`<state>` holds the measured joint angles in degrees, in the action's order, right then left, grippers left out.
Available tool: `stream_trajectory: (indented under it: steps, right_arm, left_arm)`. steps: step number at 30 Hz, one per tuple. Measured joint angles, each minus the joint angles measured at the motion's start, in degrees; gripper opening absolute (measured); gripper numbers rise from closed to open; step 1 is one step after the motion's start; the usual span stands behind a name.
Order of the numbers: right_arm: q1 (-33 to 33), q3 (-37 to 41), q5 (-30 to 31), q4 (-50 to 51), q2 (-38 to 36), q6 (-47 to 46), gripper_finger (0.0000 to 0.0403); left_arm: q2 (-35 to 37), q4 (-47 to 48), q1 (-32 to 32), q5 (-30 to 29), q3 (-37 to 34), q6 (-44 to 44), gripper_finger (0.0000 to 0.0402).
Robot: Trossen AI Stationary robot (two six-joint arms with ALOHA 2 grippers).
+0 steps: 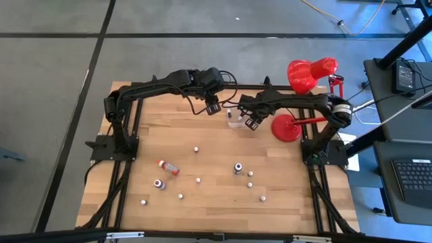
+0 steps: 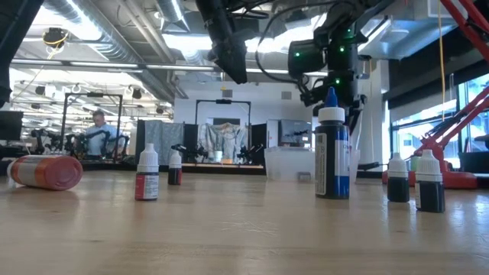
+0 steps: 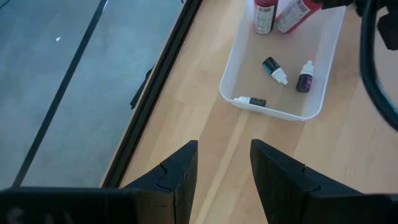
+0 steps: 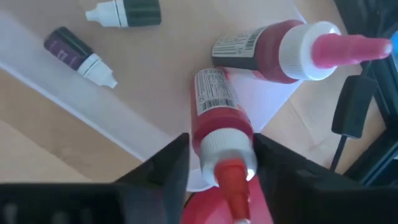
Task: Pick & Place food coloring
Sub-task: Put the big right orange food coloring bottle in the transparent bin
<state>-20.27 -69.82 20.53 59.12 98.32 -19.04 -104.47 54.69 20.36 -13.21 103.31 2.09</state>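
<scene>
Food coloring bottles lie scattered over the wooden table: a red one on its side, dark ones and several tiny ones. The clear tub at the far middle holds two red bottles and three tiny bottles. My right gripper hangs over the tub, opening around one red bottle; the other red bottle lies beside it. My left gripper is open and hovers over bare table just left of the tub. My right gripper is letting go of the red bottle at its white cap, the red tip pointing back between the fingers. The fingers come from above, slanting down. The bottle tilts, its base down in the tub; whether the base rests on the tub floor I cannot tell.
A red desk lamp stands at the far right, its base close beside the tub. In the low view a tall blue bottle stands in front of the tub, small bottles around it. Black frame rails edge the table.
</scene>
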Motion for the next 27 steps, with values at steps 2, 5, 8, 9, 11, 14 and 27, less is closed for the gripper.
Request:
stream_trajectory:
  steps: [2, 5, 8, 9, 11, 14, 27]
  right_arm:
    - [0.0, 0.0, 0.0, -0.2, 0.1, -0.1, 0.0201]
    - [0.0, 0.0, 0.0, -0.5, 0.1, -0.1, 0.0222]
    - [0.0, 0.0, 0.0, -0.7, 0.1, 0.0, 0.0231]
    - [0.0, 0.0, 0.1, -0.8, 0.1, 0.0, 0.0231]
    - [0.0, 0.0, 1.2, -1.5, 0.1, 0.0, 0.0230]
    - [0.0, 0.0, 3.0, -1.5, 0.1, 0.0, 0.0226]
    - [2.5, -5.5, 2.1, -0.5, -2.5, 0.4, 0.0223]
  left_arm:
    - [0.0, 0.0, 0.0, 0.0, 0.0, 0.0, 0.0143]
    - [0.0, 0.0, 0.0, 0.0, 0.0, 0.1, 0.0143]
    - [0.0, 0.0, 0.0, 0.0, 0.0, 0.1, 0.0143]
    - [0.0, 0.0, 0.0, 0.0, 0.0, 0.1, 0.0143]
    - [0.0, 0.0, 0.0, 0.0, 0.0, 0.1, 0.0143]
    - [0.0, 0.0, 0.0, 0.0, 0.0, 0.1, 0.0143]
    - [0.0, 0.0, 0.0, 0.0, 0.0, 0.2, 0.0143]
